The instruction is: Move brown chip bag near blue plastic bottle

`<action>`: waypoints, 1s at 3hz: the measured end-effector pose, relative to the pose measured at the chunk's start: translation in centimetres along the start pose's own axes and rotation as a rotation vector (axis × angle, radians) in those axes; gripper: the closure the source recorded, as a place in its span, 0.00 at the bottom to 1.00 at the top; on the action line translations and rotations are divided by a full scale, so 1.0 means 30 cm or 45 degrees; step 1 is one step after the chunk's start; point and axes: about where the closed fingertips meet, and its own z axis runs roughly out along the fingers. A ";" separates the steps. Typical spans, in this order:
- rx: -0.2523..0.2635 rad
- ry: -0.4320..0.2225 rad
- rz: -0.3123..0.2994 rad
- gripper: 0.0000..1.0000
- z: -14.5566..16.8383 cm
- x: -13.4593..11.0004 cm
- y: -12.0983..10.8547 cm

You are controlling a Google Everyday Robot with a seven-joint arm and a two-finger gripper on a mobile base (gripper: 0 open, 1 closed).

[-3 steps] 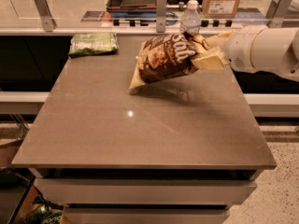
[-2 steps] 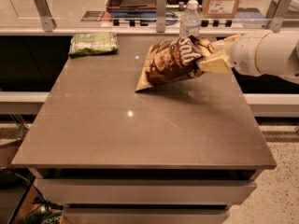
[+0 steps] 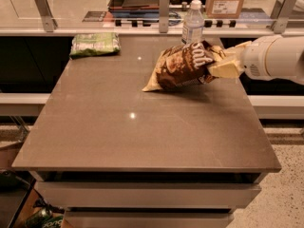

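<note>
Bag (image 3: 183, 65) hangs tilted over the far right part of the table (image 3: 118, 137), gripped at its right end only. Its left corner droops low; contact with the surface cannot be confirmed. The gripper (image 3: 217, 66) is clamped shut on that right end, with the arm (image 3: 275, 57) reaching in from the right edge.

Bottle (image 3: 193, 26) stands upright just behind the bag, close to the table's far edge. The bag's top overlaps its lower part in view, so the gap between the 2 cannot be judged.

Risks, as judged:
1. Any further push toward the back could knock the bottle; it looks light and could tip or roll off the far edge
2. The 1-end grip lets the crinkly bag swing or slip out
3. The drooping corner could catch on the table if lowered while moving sideways

The green bag (image 3: 95, 44) lies well apart at far left and poses no hazard
</note>
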 end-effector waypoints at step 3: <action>-0.003 -0.003 -0.003 0.36 0.001 -0.016 0.008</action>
